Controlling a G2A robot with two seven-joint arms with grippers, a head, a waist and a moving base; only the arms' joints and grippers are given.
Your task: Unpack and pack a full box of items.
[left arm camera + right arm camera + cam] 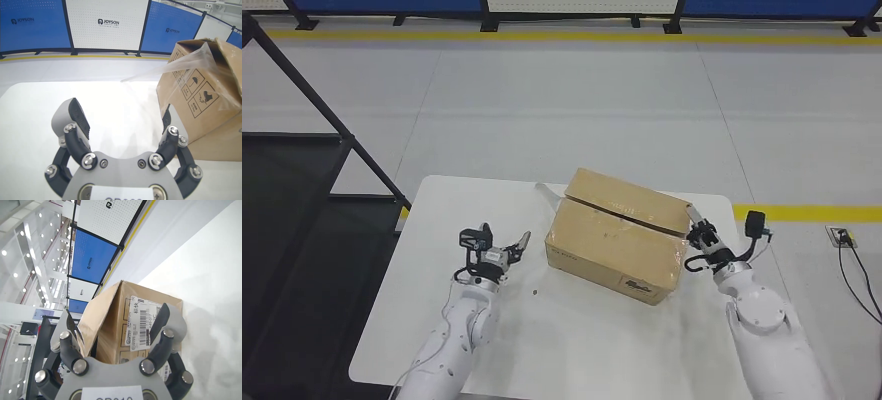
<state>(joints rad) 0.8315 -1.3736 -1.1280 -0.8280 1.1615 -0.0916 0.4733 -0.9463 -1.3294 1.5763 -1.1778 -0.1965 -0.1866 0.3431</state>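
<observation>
Near the bench's (572,330) far right corner: box (617,237), flaps ajar. Right tool (116,309) spread, straddling a flap (94,315) edge. Left tool (122,106) spread, empty, beside box. Suggest pinching flap only and folding it outward slowly. Left wrist view shows loose tape (151,71); right wrist view gives finger-to-flap gap.

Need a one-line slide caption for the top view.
Cardboard box on the white table, open left gripper beside one end, open right gripper at the other.
</observation>
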